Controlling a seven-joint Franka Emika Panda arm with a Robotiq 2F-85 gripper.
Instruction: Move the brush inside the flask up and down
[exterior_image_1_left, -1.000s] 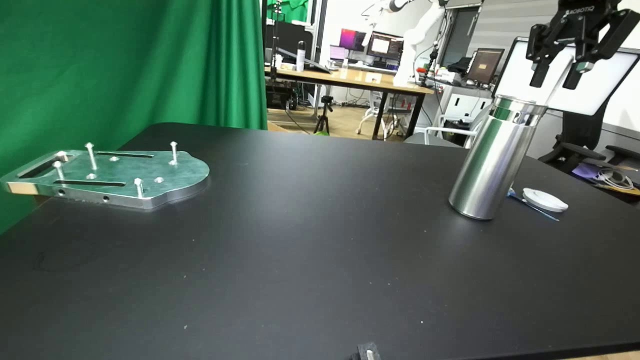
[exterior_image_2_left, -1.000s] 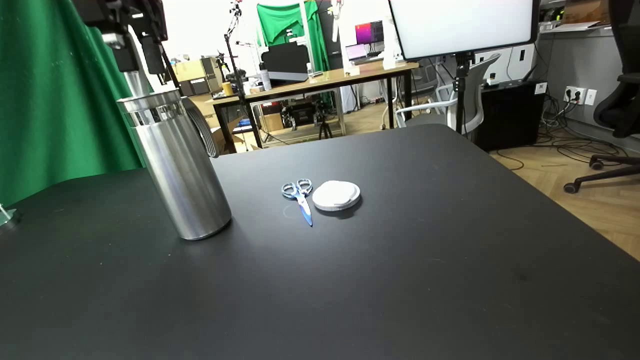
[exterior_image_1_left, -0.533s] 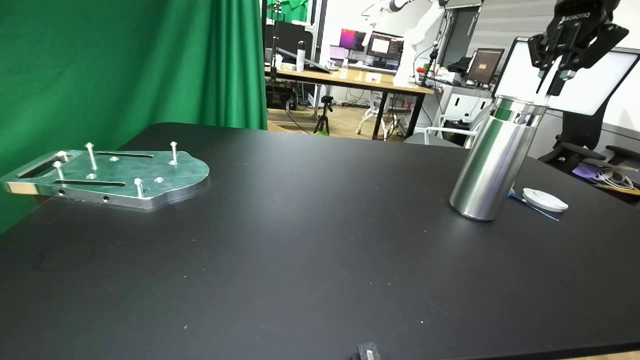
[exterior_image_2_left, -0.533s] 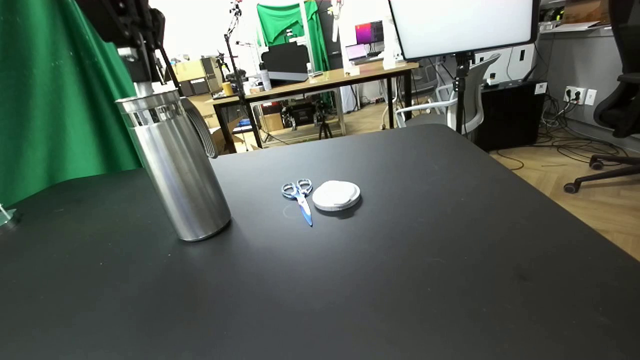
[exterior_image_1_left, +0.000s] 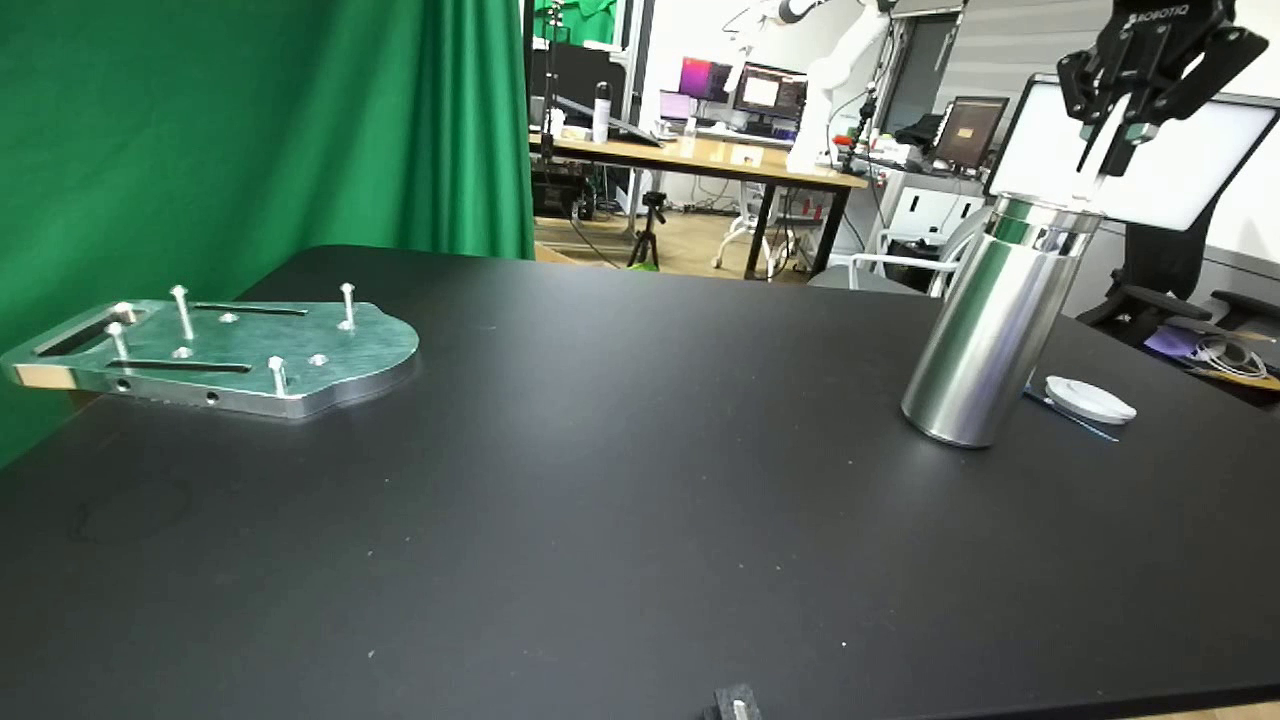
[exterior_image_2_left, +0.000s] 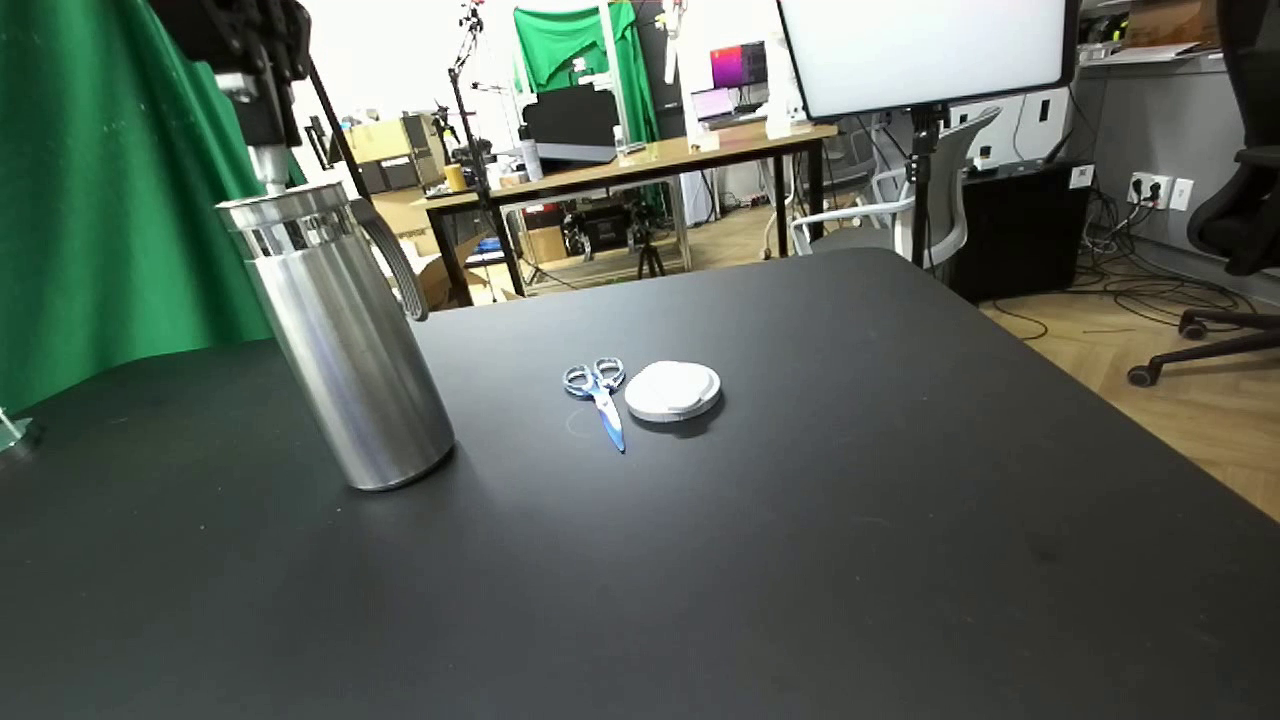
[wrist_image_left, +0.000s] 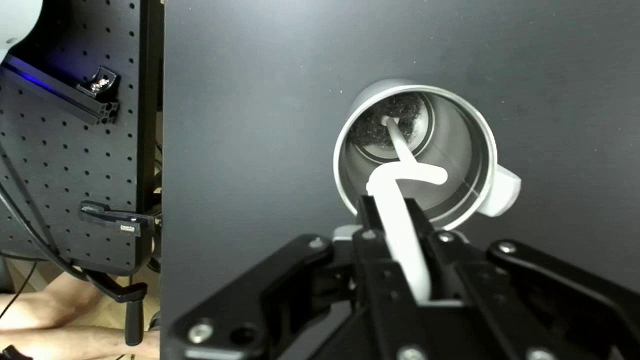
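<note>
A steel flask (exterior_image_1_left: 985, 330) with a side handle stands on the black table. It looks slanted in both exterior views. Looking down into the flask (wrist_image_left: 457, 140) from the wrist, I see the dark bristles (wrist_image_left: 361, 131) of the brush near the bottom. The white brush handle (wrist_image_left: 400, 230) rises past the rim and bends at its upper part. My gripper (wrist_image_left: 392, 207) is shut on that handle just above the mouth. In an exterior view the gripper (exterior_image_2_left: 268, 125) hangs over the flask (exterior_image_2_left: 345, 360), with a short bit of brush shaft (exterior_image_2_left: 270, 168) showing below the fingertips.
Blue scissors (exterior_image_2_left: 600, 392) and a white round lid (exterior_image_2_left: 672, 392) lie beside the flask. A green plate with upright bolts (exterior_image_1_left: 265, 345) sits at the far side of the table. Past the table edge, a perforated black board (wrist_image_left: 100, 165) and a person's arm (wrist_image_left: 65, 300) appear.
A second ago the jaws stood apart around the brush; they have since come together on it. Over the last half second the gripper has risen slightly, and the flask has shifted a little across the table.
</note>
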